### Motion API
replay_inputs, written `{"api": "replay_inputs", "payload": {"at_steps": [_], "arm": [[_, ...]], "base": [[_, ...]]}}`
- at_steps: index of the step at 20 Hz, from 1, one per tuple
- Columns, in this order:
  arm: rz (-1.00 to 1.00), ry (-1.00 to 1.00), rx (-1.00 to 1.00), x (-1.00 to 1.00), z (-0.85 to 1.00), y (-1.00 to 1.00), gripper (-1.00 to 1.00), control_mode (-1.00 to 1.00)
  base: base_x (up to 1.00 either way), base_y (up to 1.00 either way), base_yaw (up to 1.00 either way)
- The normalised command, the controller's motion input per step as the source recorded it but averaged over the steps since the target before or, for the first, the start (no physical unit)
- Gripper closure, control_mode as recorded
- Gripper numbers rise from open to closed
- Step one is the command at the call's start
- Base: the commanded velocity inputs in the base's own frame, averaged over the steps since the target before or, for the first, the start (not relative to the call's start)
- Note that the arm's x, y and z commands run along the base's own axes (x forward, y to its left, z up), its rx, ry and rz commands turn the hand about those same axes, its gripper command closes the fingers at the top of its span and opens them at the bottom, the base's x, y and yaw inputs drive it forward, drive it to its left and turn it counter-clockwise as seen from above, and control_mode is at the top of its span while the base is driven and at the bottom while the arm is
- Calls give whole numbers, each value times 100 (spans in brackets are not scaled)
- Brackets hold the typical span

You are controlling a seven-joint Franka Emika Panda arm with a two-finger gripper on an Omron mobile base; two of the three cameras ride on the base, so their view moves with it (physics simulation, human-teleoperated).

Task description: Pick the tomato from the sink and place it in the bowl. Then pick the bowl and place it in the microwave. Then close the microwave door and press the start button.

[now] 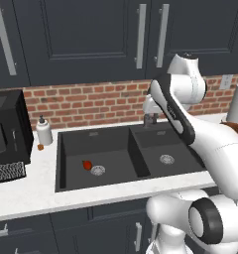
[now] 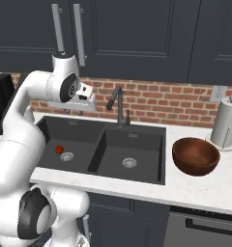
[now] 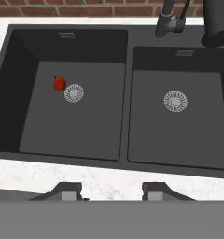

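a white speckled stone counter (image 2: 200,190) runs under dark blue-grey cabinets with long silver handles (image 2: 132,34), backed by a red brick wall (image 2: 166,103). set into the counter is the wide matte black double-basin sink (image 3: 128,121), each basin with a round silver drain.

the small round red tomato (image 3: 59,83) lies on the floor of the left basin, just beside that basin's drain (image 3: 74,93) on its left side in the hand view, close enough that i cannot tell whether they touch. it is plain red with a dark spot at the top. nothing covers it. in the left base view the tomato (image 1: 87,164) sits left of the drain too.

outward from there: the black curved faucet (image 2: 116,103) rises at the back rim between the basins. to the right of the sink, on the counter, stands the round deep reddish-brown wooden bowl (image 2: 195,155), upright and well apart from the tomato, with a paper towel roll on a stand just behind it. left of the sink are a small white soap bottle (image 1: 43,131), a tiny orange object (image 1: 40,147) next to it, and a black box appliance (image 1: 8,134) at the counter's left end.

the two-finger gripper (image 3: 111,190) hovers high above the sink's front edge, its dark tips apart and holding nothing.
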Motion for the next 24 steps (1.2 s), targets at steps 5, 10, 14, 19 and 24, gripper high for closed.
{"api": "replay_inputs", "payload": {"at_steps": [5,10,14,19,24], "arm": [[4,2,-1,-26,-11,9,-100,-100],[6,0,-3,-45,-75,94,-100,-100],[6,0,0,-6,-99,100,-100,-100],[2,0,13,34,-86,61,-100,-100],[0,0,11,95,-45,42,-100,-100]], "base": [[0,0,0],[0,0,0],[0,0,0],[0,0,0],[0,0,0]]}}
